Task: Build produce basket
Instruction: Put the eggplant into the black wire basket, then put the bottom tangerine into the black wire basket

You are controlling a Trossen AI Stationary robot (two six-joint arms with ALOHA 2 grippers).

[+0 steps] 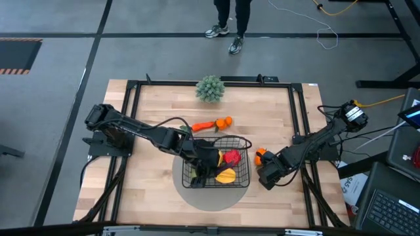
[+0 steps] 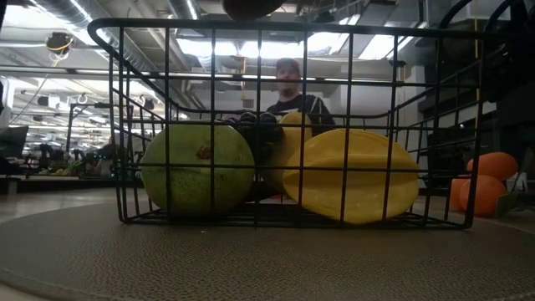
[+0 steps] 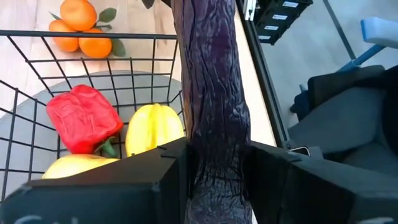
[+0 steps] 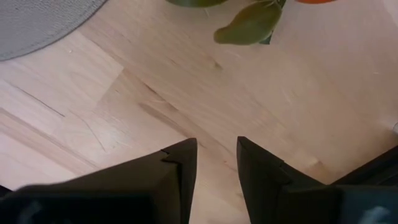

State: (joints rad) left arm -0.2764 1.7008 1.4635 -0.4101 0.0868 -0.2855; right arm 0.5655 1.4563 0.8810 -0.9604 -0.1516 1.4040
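At frame centre, a dark purple eggplant is gripped by the left gripper over the black wire-mesh basket; the right gripper is held narrowly parted.

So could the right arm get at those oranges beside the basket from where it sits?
Probably yes. The right pincer sits just short of the oranges, empty, with only bare table between; the basket stands off to the side.

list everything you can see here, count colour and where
basket: 1, black wire, on the round grey mat
red pepper: 1, red, in basket
green pear: 1, in basket
yellow fruit: several pieces, in basket
eggplant: 1, dark purple, in left gripper over basket
carrot: 1, orange, behind basket
oranges: by carrot; more right of basket
spiky plant: 1, grey-green, far edge
person: beyond table
left gripper: shut on eggplant
right gripper: slightly open, empty, right of basket
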